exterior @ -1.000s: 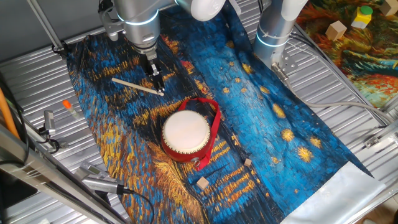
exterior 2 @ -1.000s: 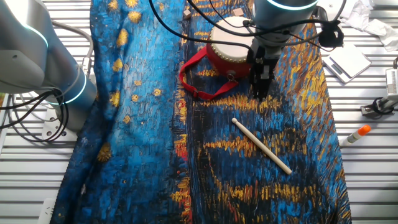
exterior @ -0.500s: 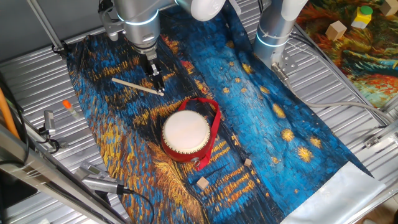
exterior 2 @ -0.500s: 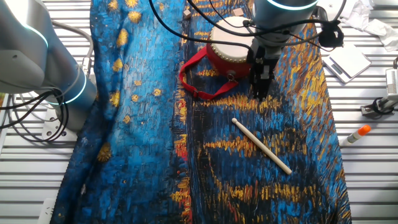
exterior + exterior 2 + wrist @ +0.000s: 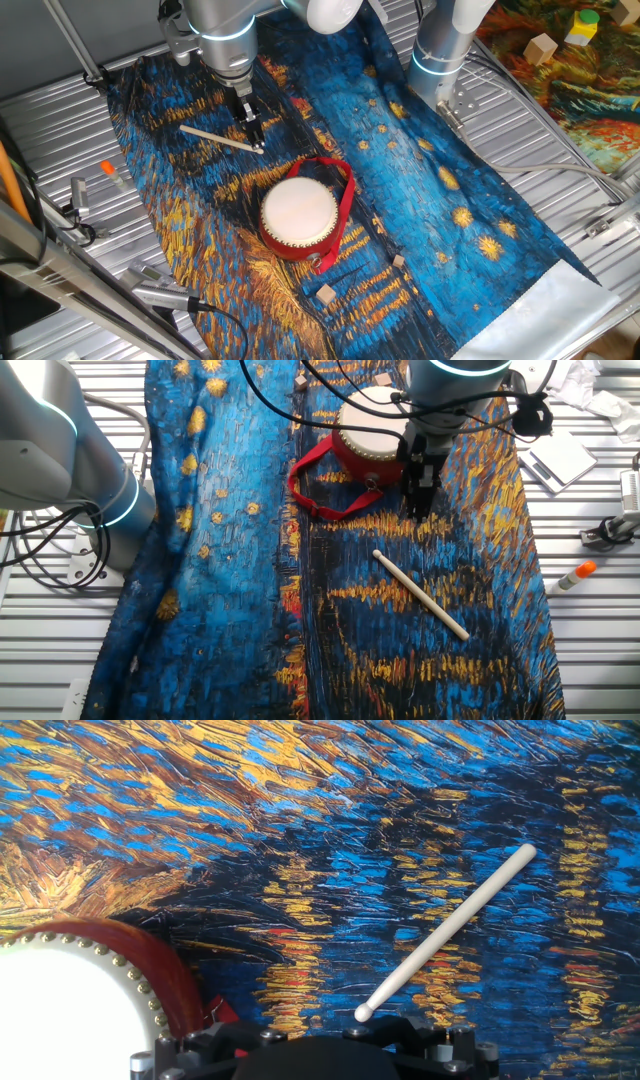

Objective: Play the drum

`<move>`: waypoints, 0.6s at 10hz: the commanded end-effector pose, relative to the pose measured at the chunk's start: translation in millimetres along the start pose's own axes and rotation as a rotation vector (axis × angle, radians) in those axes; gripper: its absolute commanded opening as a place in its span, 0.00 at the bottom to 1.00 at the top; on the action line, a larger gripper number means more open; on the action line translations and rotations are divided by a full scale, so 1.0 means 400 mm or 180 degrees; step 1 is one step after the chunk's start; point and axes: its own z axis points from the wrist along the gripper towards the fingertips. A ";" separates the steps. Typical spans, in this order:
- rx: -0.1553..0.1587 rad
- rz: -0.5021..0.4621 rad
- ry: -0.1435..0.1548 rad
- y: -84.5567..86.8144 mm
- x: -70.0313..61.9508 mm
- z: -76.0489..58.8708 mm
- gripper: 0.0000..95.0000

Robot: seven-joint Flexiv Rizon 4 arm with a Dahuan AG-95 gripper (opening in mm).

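The drum (image 5: 299, 216) sits on the painted cloth (image 5: 420, 190) that covers the bench (image 5: 60, 130), just beside the end effector (image 5: 253, 135) and apart from it, its cream skin facing up and its red strap (image 5: 345, 200) looped around one side. In one fixed view the end effector hangs over the near end of the wooden stick (image 5: 220, 139), its dark fingers pointing down at the cloth; whether they touch the stick cannot be told there. The other fixed view shows a gap instead: the end effector (image 5: 419, 495) stands between the drum (image 5: 368, 435) and the stick (image 5: 420, 594), with the stick lying on the cloth a little beyond the fingertips and untouched. The hand view adds the close detail: the rounded tip of the stick (image 5: 443, 935) lies just ahead of the end effector's housing, and the drum (image 5: 70, 1000) with its row of gold studs fills the lower corner to one side. The fingers look pressed close together in both fixed views, with nothing between them; the hand view does not show the fingertips.

Against the frames from a second and half a second ago, nothing differs: arm, stick and drum are in the same places.
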 end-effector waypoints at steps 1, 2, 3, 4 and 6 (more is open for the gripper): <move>0.0261 -0.0359 -0.0020 0.000 0.000 0.000 0.00; 0.0278 -0.0358 -0.0014 0.000 0.000 0.000 0.00; 0.0284 -0.0353 -0.0012 0.000 0.000 0.000 0.00; 0.0285 -0.0345 -0.0006 0.000 0.000 0.000 0.00; 0.0296 -0.0346 0.0001 0.000 0.000 0.000 0.00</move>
